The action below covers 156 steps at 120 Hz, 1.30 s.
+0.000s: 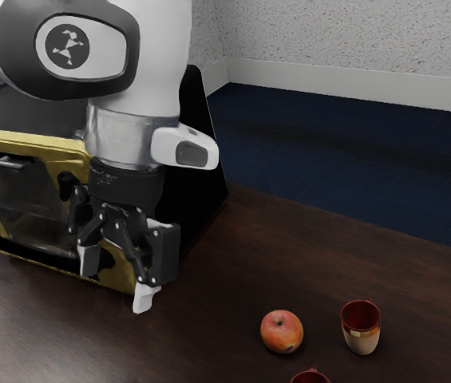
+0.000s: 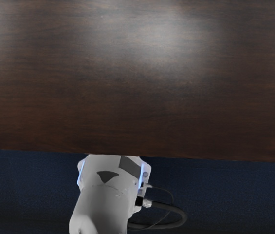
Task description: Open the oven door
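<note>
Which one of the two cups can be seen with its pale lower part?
The cup farther to the exterior view's right. The other cup is cut off near its rim by the view's lower edge.

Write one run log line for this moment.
gripper: open, empty | oven door: shut | door handle: ungrasped | apple: on table

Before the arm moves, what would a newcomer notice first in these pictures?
Most likely the large white arm, its black gripper open in front of the gold-framed oven at the exterior view's left. Next, the reddish apple and nearby red-and-cream mug on the dark table.
</note>
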Motion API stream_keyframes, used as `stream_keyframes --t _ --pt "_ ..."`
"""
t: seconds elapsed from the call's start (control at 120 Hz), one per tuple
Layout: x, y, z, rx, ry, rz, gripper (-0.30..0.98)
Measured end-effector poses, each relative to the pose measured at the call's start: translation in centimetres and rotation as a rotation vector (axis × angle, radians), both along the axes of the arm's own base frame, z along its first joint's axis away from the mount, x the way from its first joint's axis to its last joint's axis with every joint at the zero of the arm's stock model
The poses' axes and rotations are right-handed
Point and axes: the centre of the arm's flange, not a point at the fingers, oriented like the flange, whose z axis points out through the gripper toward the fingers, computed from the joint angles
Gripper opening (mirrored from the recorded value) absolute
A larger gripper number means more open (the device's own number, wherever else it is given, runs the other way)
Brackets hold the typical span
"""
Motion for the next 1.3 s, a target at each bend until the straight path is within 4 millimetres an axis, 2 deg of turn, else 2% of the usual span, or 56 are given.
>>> stream_keyframes --t 0.067,0.125,0.208,0.267,0.342,0.433,0.5,0.533,0.642,0.675,0.758,0.8,0.842,0.875,0.917,0.967,1.0,1.042,1.083,1.3 --pt "2.0 0.0 -0.3 -0.009 -0.111 0.070 0.69" --pt "2.9 -0.4 0.2 -0.014 -0.193 0.120 0.69" --pt "3.0 -0.8 1.7 -0.013 -0.300 0.186 0.69" --pt "2.6 0.0 3.4 -0.008 -0.371 0.249 0.69" --pt "3.2 3.2 4.2 -0.003 -0.411 0.361 0.68" --pt "4.0 10.9 5.0 0.004 -0.443 0.561 0.69" --pt "4.5 14.3 4.7 0.006 -0.444 0.656 0.69" --pt "4.2 15.1 5.1 0.005 -0.455 0.689 0.69" --pt "3.8 15.8 5.8 -0.002 -0.473 0.746 0.69" --pt "3.0 16.2 6.7 -0.001 -0.494 0.770 0.69" --pt "-1.2 16.2 10.7 0.000 -0.573 0.816 0.69" --pt "-3.8 17.4 12.4 0.000 -0.609 0.863 0.69" --pt "-6.4 20.0 13.0 0.005 -0.623 0.936 0.68" --pt "-8.4 22.5 12.6 0.006 -0.619 1.002 0.68" --pt "-11.3 26.1 10.8 0.002 -0.605 1.101 0.69" --pt "-15.6 29.0 8.8 -0.025 -0.620 1.199 0.68" --pt "-17.2 30.8 7.1 -0.039 -0.624 1.257 0.68" --pt "-17.8 32.5 4.2 -0.049 -0.632 1.314 0.68" --pt "-17.6 33.4 2.8 -0.073 -0.661 1.356 0.68" --pt "-16.7 38.8 1.5 -0.089 -0.801 1.566 0.68"
